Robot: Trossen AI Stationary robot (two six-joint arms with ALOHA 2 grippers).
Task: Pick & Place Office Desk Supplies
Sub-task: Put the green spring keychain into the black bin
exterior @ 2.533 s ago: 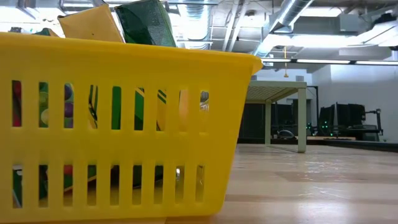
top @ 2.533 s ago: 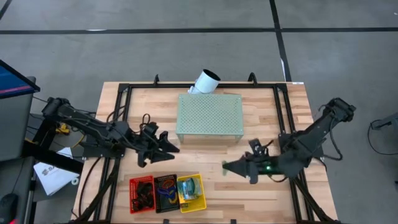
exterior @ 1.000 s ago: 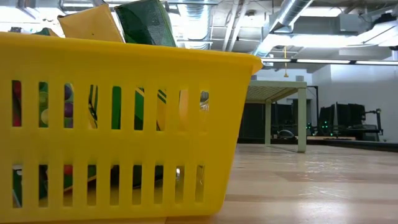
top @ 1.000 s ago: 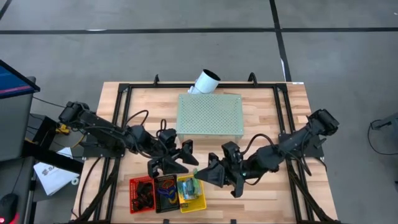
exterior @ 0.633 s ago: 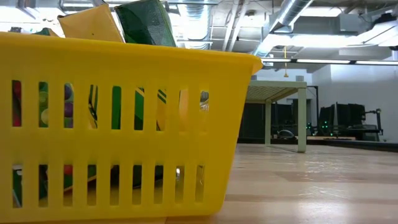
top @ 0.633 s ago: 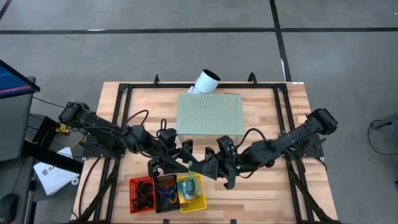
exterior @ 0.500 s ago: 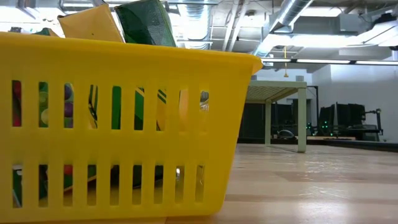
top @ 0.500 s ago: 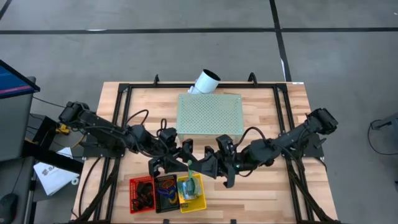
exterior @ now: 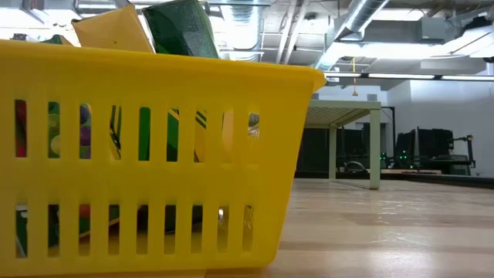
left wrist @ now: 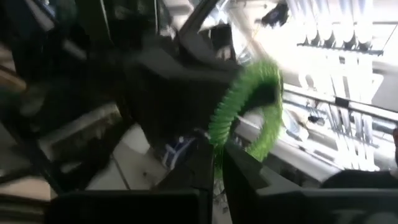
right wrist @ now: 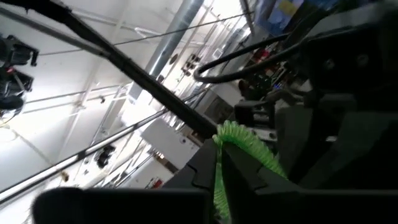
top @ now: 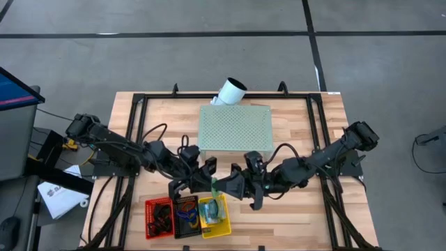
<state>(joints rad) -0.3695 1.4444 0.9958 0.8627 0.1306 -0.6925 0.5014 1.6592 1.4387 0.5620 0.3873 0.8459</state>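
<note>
High view: both tools met above the yellow basket (top: 224, 222), the left tool (top: 209, 180) and right tool (top: 217, 185) each clamped on the green coil loop (top: 213, 183).

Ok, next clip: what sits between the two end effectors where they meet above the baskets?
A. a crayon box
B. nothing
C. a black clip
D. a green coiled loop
D. Both wrist views show a green coiled loop pinched between dark fingers, and the high view shows a green spot where the left end effector and the right end effector meet above the yellow basket.
</note>
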